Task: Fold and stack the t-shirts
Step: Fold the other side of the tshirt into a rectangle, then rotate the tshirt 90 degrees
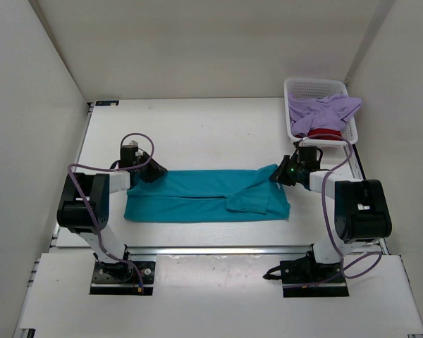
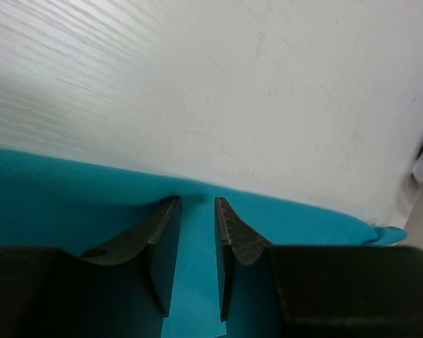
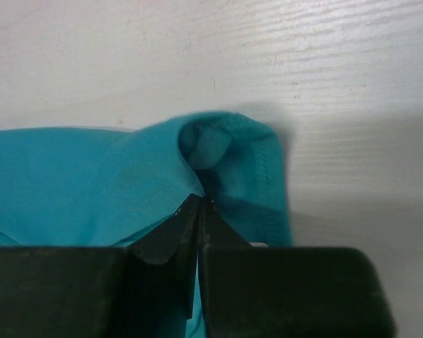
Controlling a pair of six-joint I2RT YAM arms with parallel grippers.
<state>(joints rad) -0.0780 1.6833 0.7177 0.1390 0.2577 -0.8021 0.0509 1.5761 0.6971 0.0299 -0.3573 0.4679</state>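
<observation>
The teal t-shirt (image 1: pixel 197 201) lies folded into a long strip across the table in front of the arms. My left gripper (image 1: pixel 151 172) sits at its far left corner; in the left wrist view the gripper (image 2: pixel 197 201) is open, jaws a little apart, with the teal cloth (image 2: pixel 56 190) showing between them at its far edge. My right gripper (image 1: pixel 277 174) is at the far right corner. In the right wrist view it (image 3: pixel 200 199) is shut on a bunched fold of the teal shirt (image 3: pixel 70 183). The lavender t-shirt (image 1: pixel 323 111) and the red t-shirt (image 1: pixel 326 133) lie in the basket.
The white lattice basket (image 1: pixel 307 87) stands at the back right, just behind my right arm. White walls enclose the table on the left, back and right. The table's back half shows bare white surface (image 1: pixel 197 127).
</observation>
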